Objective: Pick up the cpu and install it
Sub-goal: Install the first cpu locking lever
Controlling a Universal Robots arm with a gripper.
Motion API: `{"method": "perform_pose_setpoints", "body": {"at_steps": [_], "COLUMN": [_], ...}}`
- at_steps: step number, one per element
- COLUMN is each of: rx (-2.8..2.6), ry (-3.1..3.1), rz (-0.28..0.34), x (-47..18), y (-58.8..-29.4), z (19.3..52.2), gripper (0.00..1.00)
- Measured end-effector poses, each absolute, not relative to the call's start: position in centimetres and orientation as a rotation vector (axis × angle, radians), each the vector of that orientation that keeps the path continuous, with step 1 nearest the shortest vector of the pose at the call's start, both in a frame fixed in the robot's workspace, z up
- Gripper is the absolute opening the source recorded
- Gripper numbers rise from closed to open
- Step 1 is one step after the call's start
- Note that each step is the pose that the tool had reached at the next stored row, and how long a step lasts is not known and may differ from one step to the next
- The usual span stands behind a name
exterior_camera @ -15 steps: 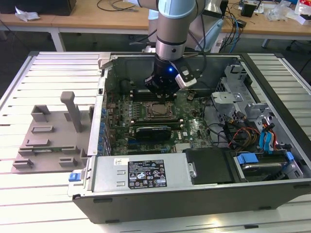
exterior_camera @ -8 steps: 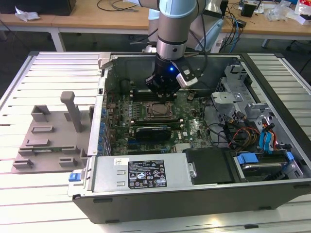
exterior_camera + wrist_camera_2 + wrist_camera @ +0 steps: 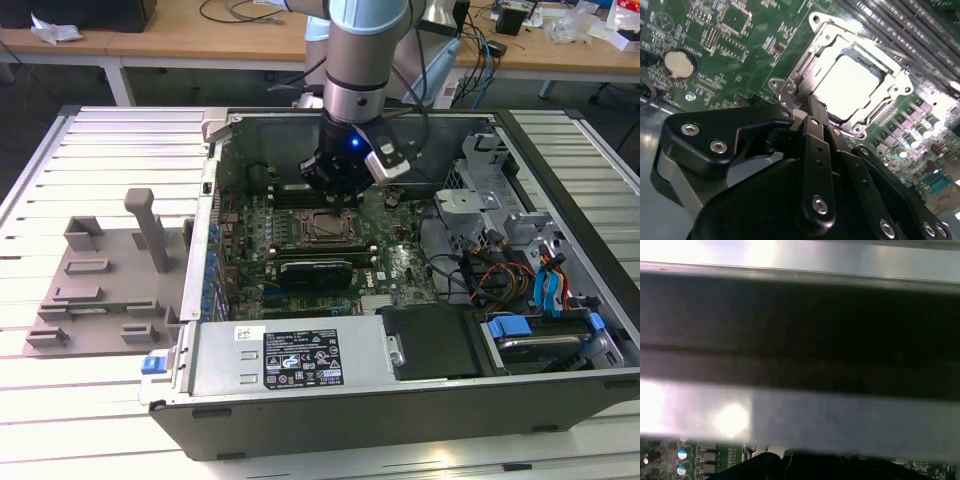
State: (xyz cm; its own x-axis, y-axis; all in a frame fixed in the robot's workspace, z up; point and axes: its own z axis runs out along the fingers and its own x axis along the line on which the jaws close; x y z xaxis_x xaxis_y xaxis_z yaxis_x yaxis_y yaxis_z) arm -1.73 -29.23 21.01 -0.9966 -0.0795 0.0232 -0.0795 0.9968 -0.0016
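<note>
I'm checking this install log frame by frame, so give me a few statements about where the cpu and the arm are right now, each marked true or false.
1. The cpu lies inside the socket frame on the green board. True.
2. The gripper hangs above the open computer case. True.
3. The cpu sits on the grey tray. False: it is in the socket; the tray stands outside the case, at the exterior view's left.
4. The case has its side cover on. False: it is open and the board shows.
5. A round coin battery sits on the board. True.
</note>
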Motion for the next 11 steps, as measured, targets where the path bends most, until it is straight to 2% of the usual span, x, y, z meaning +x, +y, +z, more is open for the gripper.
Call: {"method": "perform_pose_setpoints", "body": {"at_steps": [7, 11], "rx": [0.124, 0.124], "ry": [-3.116, -3.117], "rz": [0.004, 0.004], "x": [-1.7, -1.7], "y": [-31.1, -31.5], "z": [21.2, 22.4], "gripper": [0.11, 0.11]}}
